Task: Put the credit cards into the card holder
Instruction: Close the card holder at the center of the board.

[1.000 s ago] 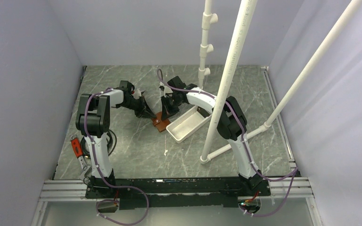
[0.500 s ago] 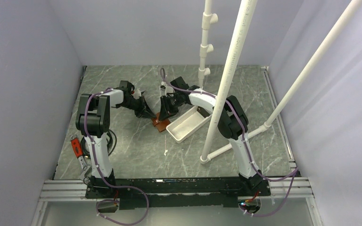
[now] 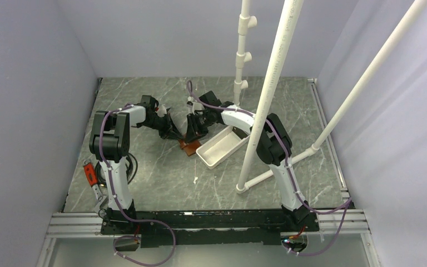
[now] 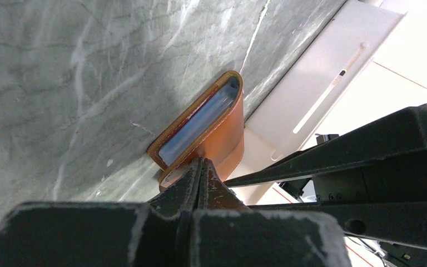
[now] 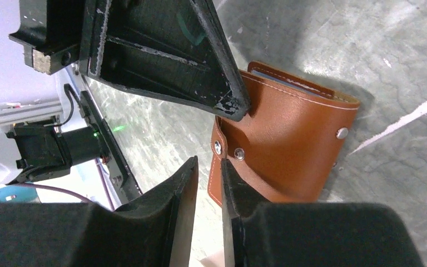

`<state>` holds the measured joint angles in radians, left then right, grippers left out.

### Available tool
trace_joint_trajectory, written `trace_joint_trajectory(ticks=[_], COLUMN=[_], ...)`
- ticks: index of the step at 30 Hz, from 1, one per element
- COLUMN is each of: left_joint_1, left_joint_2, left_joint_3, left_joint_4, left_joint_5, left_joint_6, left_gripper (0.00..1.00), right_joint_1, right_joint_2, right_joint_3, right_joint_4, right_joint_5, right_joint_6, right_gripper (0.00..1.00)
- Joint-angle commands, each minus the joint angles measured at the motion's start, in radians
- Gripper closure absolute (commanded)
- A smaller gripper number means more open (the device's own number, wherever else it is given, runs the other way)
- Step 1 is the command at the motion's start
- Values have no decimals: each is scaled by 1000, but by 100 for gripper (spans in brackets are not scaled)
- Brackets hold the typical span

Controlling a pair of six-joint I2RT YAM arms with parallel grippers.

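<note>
Both grippers are working the card holder (image 5: pixel 289 144): left gripper (image 4: pixel 201 162), jaws together, is pinning it steady; right gripper (image 5: pixel 207 167), slightly apart, is hovering beside its strap (image 5: pixel 218 139).

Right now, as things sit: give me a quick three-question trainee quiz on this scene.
1. True or false: the white tray lies to the robot's right of the leather card holder.
2. The card showing inside the card holder is: A red, B blue, C green.
3. Which tool has its fingers shut together, tip against the card holder?
Key: 1 true; 2 B; 3 the left tool.
</note>
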<state>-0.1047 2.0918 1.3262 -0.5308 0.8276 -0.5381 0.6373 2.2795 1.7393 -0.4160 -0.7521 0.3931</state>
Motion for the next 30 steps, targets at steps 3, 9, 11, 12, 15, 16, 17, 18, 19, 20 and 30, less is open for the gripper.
trace_joint_trajectory(ticks=[3,9,11,12,15,16,17,18,19,20,30], left_joint_1=[0,0,0,0,0,0,0,0,0,0,0], left_joint_2=[36,37,39,39,40,40,40,42,42,42,44], left_joint_3=[-10,-12,-13,-12,-10,-10,-10,-10,-9,-10,-10], left_joint_4=[-40,-38,-37,-37,-38,-38,-37,-37,-37,-39,-36], left_joint_5=[-90,-90,-90,-90,-89,-88,-88,-87,-88,-87,-82], left_joint_6=[47,47,47,47,49,48,48,47,48,49,49], left_gripper=[100,100,100,100,100,100,100,100,100,100,100], right_joint_1=[9,13,13,13,12,12,12,11,12,10,-12], right_joint_2=[29,45,39,37,34,34,34,33,30,26,17], right_joint_3=[67,80,75,73,68,66,64,63,62,66,72], right_joint_4=[-4,-32,-35,-38,-43,-43,-44,-47,-53,-65,-66], right_joint_5=[-27,0,13,17,22,21,21,28,41,56,65], right_joint_6=[-5,-24,-27,-31,-35,-33,-33,-34,-37,-45,-52], right_gripper=[77,73,72,72,72,72,71,71,69,68,61])
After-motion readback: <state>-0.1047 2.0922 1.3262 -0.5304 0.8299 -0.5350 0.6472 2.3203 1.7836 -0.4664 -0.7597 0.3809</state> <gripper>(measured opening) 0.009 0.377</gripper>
